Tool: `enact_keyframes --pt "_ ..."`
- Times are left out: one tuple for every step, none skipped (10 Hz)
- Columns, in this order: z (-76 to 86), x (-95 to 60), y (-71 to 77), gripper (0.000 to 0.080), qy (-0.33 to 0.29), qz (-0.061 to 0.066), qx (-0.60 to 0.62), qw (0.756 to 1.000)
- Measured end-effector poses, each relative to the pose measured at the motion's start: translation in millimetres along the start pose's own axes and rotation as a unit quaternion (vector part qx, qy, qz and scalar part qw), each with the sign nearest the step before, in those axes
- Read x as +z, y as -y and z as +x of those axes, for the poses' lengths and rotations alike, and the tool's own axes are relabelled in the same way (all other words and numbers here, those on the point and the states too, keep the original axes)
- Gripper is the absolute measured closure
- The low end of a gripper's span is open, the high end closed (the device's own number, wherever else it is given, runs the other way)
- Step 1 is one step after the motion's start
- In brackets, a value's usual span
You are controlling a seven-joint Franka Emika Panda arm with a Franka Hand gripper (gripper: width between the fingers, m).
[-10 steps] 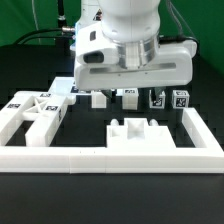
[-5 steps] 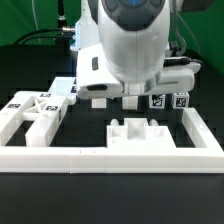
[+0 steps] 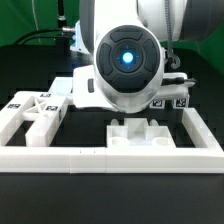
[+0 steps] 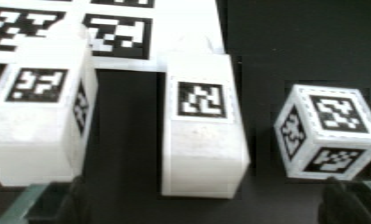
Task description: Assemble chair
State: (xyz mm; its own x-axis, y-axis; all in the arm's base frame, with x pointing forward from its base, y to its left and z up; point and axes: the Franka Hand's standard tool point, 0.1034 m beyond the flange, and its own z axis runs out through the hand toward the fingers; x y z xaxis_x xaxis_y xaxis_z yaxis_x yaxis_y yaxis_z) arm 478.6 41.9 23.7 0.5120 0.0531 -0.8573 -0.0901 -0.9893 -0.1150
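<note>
**Open gripper lined up over the middle post**

The gripper is released and holds nothing. In the wrist view its two dark fingers stand wide apart with a white tagged post between them. They straddle the near end of a long square post without touching it. This looks like lining up for a pick, with the jaws wide so they can pass down either side of the post.

The post lies flat with its tag facing up. Its long axis runs straight away from the wrist camera, crosswise to the line between the fingers, so closing would pinch its narrow width. A similar white tagged post lies just beside it on one flank, parallel to it. A short tagged post sits apart on the other flank, turned slightly askew.

In the exterior view the arm fills the centre and hides the gripper and the middle post. The other chair parts lie inside the white border rail:
- a framed piece at nine o'clock
- a notched piece at five o'clock
- tagged posts at three o'clock

No two parts look joined yet, so the build seems to be at an early stage
</note>
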Motion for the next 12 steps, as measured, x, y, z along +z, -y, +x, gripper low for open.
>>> enact_keyframes --pt "-0.8 2.8 -0.6 0.0151 0.005 0.001 0.002 1.0" --pt "0.2 3.2 1.2 0.0151 0.002 0.0 -0.001 1.0" --pt "0.3 3.4 1.2 0.0151 0.003 0.0 -0.001 1.0" --pt "0.4 3.8 1.3 0.0151 0.003 -0.001 -0.001 1.0" --pt "3.6 7.0 1.1 0.0151 -0.004 -0.004 -0.009 1.0" --pt "4.1 16.1 -3.1 0.0151 -0.002 -0.002 -0.011 1.0" --pt "2.5 21.2 -2.9 0.0151 0.0 -0.003 -0.011 1.0" --pt "2.3 21.7 -1.8 0.0151 0.001 -0.002 -0.011 1.0" --pt "2.3 21.7 -1.9 0.0151 0.001 -0.002 -0.011 1.0" --pt "2.4 21.9 -0.8 0.0151 0.001 -0.002 -0.012 1.0" --pt "2.8 22.2 0.2 0.0151 0.0 -0.003 -0.013 1.0" --pt "4.5 23.6 0.0 0.0151 -0.003 -0.003 -0.015 1.0"
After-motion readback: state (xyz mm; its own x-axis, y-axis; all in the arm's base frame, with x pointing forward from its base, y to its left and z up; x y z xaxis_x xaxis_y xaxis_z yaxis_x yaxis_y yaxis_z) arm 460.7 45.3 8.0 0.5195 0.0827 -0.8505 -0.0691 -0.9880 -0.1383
